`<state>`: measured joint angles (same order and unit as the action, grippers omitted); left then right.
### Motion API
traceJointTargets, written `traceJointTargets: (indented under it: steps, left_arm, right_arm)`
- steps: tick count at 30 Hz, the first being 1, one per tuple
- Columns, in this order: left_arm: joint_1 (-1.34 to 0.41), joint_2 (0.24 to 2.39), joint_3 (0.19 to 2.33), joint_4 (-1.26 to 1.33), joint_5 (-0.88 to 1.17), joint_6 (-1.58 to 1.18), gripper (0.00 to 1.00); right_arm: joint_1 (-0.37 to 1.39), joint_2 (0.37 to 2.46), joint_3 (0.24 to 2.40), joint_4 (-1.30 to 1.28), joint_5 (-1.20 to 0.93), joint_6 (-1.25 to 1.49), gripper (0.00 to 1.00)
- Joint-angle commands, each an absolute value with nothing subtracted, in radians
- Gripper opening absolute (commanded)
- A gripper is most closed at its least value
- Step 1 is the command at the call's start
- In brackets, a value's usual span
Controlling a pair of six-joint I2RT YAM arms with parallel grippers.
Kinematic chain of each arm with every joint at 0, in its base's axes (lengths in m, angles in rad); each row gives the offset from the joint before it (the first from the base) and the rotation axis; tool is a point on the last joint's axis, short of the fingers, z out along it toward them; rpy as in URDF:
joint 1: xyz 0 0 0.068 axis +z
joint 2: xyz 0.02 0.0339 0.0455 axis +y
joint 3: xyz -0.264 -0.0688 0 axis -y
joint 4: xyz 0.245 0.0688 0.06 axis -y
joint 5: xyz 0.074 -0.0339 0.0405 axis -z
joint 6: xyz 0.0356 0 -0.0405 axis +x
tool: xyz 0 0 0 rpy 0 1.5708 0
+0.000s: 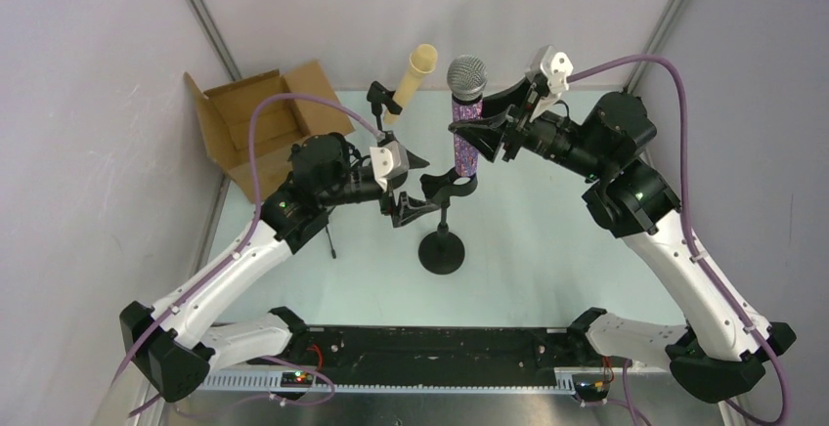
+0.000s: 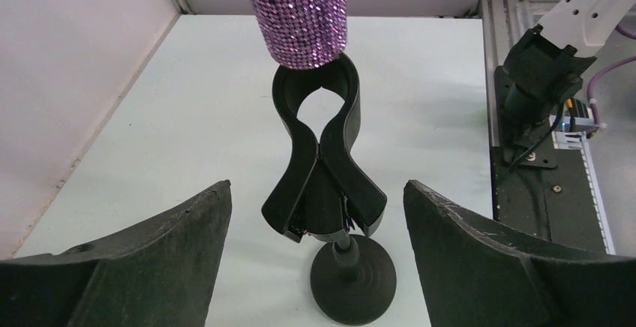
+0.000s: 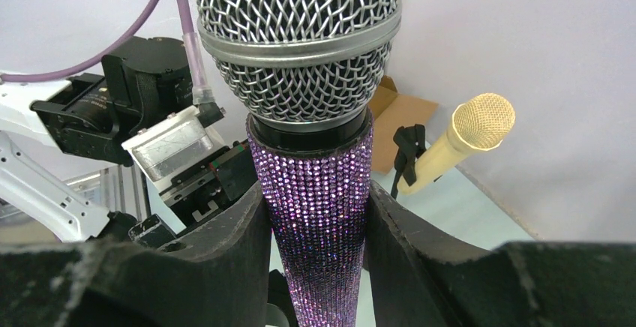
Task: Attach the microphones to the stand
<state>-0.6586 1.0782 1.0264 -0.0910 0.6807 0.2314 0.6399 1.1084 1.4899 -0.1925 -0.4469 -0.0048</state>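
In the top camera's view, the purple glitter stick microphone with a silver mesh head (image 1: 467, 128) stands upright at centre, head toward 12 o'clock. The right gripper (image 1: 479, 131) reaches in from 3 o'clock and is clamped on its glitter body. The microphone's lower end meets the black spring-clip holder (image 1: 448, 188) on the short black round-based stand (image 1: 442, 250). The stand sits at 6 o'clock of the microphone on the pale table (image 1: 547, 250). The left gripper (image 1: 422, 184) lies at 9 o'clock of the holder, jaws spread wide and gripping nothing. At 10 o'clock of the purple microphone, the all cream-beige stick microphone (image 1: 413, 76) leans in a second black clip (image 1: 379, 102). Farther toward 9 o'clock lies an open brown cardboard box (image 1: 249, 123).

From the left wrist, that gripper's dark fingers (image 2: 150, 259) sit at 7 and 5 o'clock, well parted. The holder's pinch handles stand between them and touch neither. The holder's ring is at 12 o'clock of the handles, and the purple microphone's butt sits right at the ring's top edge. Whether it has entered the ring cannot be told.

From the right wrist, the dark fingers (image 3: 225, 267) press both sides of the glitter body just below the mesh head. The cream-beige microphone is at 3 o'clock, tilted, its head toward 2 o'clock, with the box behind it.
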Motion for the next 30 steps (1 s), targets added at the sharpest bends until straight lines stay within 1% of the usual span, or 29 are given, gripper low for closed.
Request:
traceJointTargets:
  steps: [1,9,15,19,25,30]
  left_arm:
    - [-0.66,1.082,1.023,-0.064,0.643,0.275,0.88]
    - [-0.677,1.077,1.008,-0.068,0.622,0.284,0.92]
    - [-0.678,1.082,1.004,-0.069,0.643,0.278,0.92]
    - [-0.679,1.085,1.003,-0.068,0.641,0.279,0.89]
    - [-0.679,1.091,1.017,-0.064,0.645,0.279,0.8]
    - [-0.679,1.097,1.014,-0.052,0.644,0.269,0.76]
  right_arm:
    - [0.665,1.108,1.496,-0.166,-0.393,-0.057,0.0]
    - [0.725,1.123,1.49,-0.164,-0.344,-0.102,0.0]
    - [0.734,1.13,1.49,-0.163,-0.327,-0.118,0.0]
    - [0.734,1.134,1.499,-0.156,-0.324,-0.122,0.0]
    - [0.736,1.14,1.508,-0.166,-0.327,-0.118,0.0]
    - [0.737,1.135,1.504,-0.177,-0.32,-0.121,0.0]
